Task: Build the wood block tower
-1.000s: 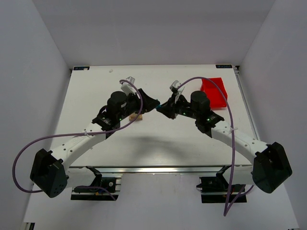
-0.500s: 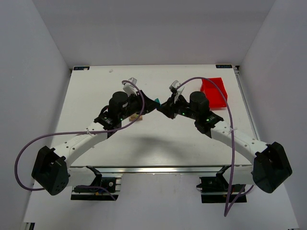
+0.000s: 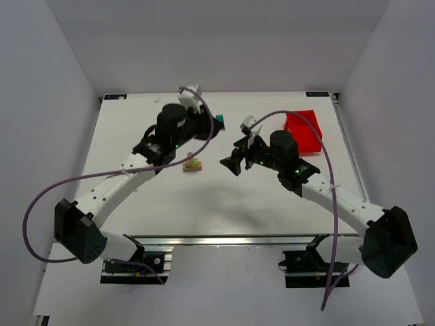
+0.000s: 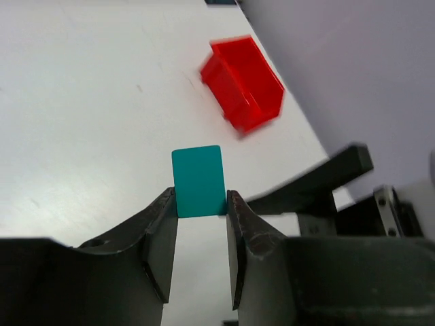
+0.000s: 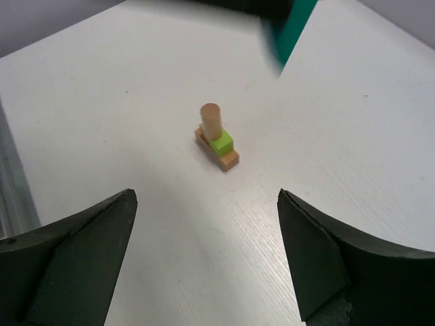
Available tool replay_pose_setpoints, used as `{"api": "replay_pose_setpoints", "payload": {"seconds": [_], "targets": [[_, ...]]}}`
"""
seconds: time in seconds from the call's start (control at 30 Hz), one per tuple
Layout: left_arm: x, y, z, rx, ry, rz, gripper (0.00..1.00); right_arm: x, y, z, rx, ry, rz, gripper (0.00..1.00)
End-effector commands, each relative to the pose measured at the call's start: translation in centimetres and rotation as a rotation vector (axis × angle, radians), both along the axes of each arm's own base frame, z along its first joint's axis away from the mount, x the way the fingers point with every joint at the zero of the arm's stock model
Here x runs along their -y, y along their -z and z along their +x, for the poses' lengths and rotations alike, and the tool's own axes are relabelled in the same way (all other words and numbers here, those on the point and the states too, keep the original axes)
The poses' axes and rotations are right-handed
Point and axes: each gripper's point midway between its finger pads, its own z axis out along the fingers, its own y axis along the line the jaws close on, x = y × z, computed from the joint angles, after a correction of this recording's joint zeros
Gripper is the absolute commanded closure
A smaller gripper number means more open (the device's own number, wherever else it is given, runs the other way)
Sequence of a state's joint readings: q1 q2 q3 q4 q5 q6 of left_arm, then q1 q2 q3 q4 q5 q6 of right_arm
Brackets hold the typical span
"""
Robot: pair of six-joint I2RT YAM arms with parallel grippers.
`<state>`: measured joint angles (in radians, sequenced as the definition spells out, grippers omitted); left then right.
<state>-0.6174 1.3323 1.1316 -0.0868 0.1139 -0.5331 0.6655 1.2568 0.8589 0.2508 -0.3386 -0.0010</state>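
The wood block tower (image 3: 192, 164) stands mid-table: a flat tan base, a lime-green block and an upright tan cylinder (image 5: 211, 121) on top. My left gripper (image 3: 216, 122) is raised beyond the tower and shut on a teal block (image 4: 198, 180), which sticks out past its fingertips (image 4: 167, 204). In the right wrist view the tower (image 5: 217, 141) lies ahead of my right gripper (image 5: 205, 200), whose jaws stand wide open and empty. The teal block (image 5: 292, 27) shows blurred at that view's top edge. My right gripper (image 3: 236, 160) sits just right of the tower.
A red plastic bin (image 3: 303, 132) sits at the back right of the white table (image 3: 136, 136); it also shows in the left wrist view (image 4: 242, 92). The right arm's dark body (image 4: 319, 183) lies close under my left gripper.
The two grippers were tip to tip at the table's middle. The right gripper has opened, and the left arm has lifted away toward the far side with the teal block.
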Motion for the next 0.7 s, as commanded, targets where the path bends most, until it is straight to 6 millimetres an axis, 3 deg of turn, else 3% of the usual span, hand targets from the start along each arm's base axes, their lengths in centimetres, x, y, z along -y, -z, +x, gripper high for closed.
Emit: {"api": "replay_pose_setpoints", "payload": {"seconds": [0.0, 0.03, 0.07, 0.17, 0.2, 0.23, 0.27, 0.3, 0.33, 0.43, 0.47, 0.53, 0.6, 0.63, 0.67], "targets": [[-2.1, -5.6, 3.0, 0.252, -0.028, 0.259, 0.99, 2.1, -3.6, 1.2, 0.131, 0.101, -0.013, 0.11], [-2.1, -6.2, 3.4, 0.288, -0.016, 0.301, 0.99, 2.4, -3.3, 1.3, 0.126, 0.120, -0.026, 0.11], [-2.2, -8.4, 3.8, 0.374, 0.006, 0.365, 0.99, 2.9, -2.9, 1.5, 0.118, 0.142, -0.039, 0.11], [-1.0, -8.1, 3.7, 0.468, 0.188, 0.519, 0.99, 4.9, -1.6, 2.5, 0.086, 0.241, -0.085, 0.11], [-0.7, -9.6, 3.6, 0.515, 0.213, 0.535, 0.99, 5.9, -1.3, 3.0, 0.081, 0.293, -0.106, 0.11], [-0.3, -8.0, 3.1, 0.486, 0.294, 0.582, 0.99, 6.5, -0.9, 3.3, 0.071, 0.318, -0.123, 0.11], [-0.4, -7.7, 3.0, 0.517, 0.353, 0.646, 0.99, 7.0, -0.7, 3.4, 0.065, 0.336, -0.136, 0.11], [-0.3, -9.2, 2.9, 0.552, 0.370, 0.659, 1.00, 7.9, -0.3, 3.5, 0.051, 0.366, -0.157, 0.11], [-0.5, -7.1, 2.7, 0.491, 0.427, 0.714, 1.00, 8.3, -0.1, 3.4, 0.044, 0.373, -0.165, 0.11], [-1.0, -6.9, 2.8, 0.501, 0.490, 0.817, 1.00, 9.7, 0.5, 3.7, 0.019, 0.426, -0.205, 0.11], [-1.6, -4.7, 2.8, 0.445, 0.538, 0.887, 1.00, 9.9, 0.4, 3.8, 0.019, 0.430, -0.212, 0.11], [-2.2, -3.5, 2.7, 0.410, 0.580, 0.949, 1.00, 10.7, 0.9, 3.8, 0.004, 0.454, -0.239, 0.11], [-3.1, -1.2, 2.0, 0.377, 0.664, 1.015, 1.00, 11.7, 1.6, 3.9, -0.012, 0.488, -0.304, 0.11], [-3.7, 1.2, 1.5, 0.344, 0.701, 1.057, 1.00, 12.0, 1.8, 4.0, -0.018, 0.502, -0.320, 0.11], [-4.0, 1.6, 1.2, 0.368, 0.727, 1.092, 1.00, 12.3, 2.1, 4.1, -0.022, 0.512, -0.339, 0.11]]}}
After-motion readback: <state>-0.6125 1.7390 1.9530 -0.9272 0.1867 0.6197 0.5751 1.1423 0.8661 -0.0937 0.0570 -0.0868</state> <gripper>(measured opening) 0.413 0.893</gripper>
